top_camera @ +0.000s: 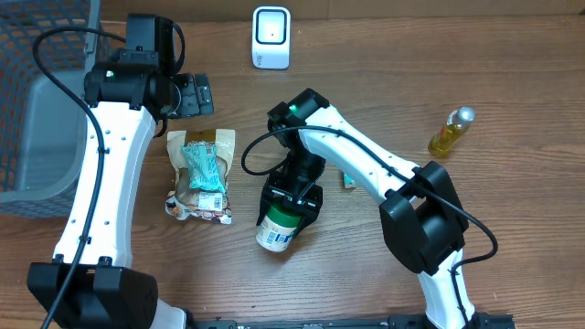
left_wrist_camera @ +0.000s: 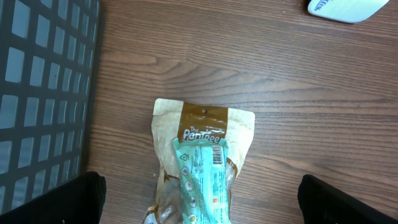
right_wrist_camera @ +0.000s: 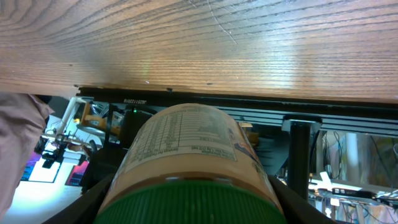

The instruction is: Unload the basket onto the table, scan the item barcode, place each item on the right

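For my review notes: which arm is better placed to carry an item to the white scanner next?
Right: the right gripper clasps the green-lidded tan jar; the left gripper hangs open near the brown snack pouch, gripping nothing.

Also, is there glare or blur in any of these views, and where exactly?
Overhead: even light, sharp, only soft shadows. Left wrist: the snack pouch is sharp, the left fingers are dark blurs in the lower corners. Right wrist: pale glare on the table; the label of the jar is fairly clear, its green lid at the bottom edge looks soft.
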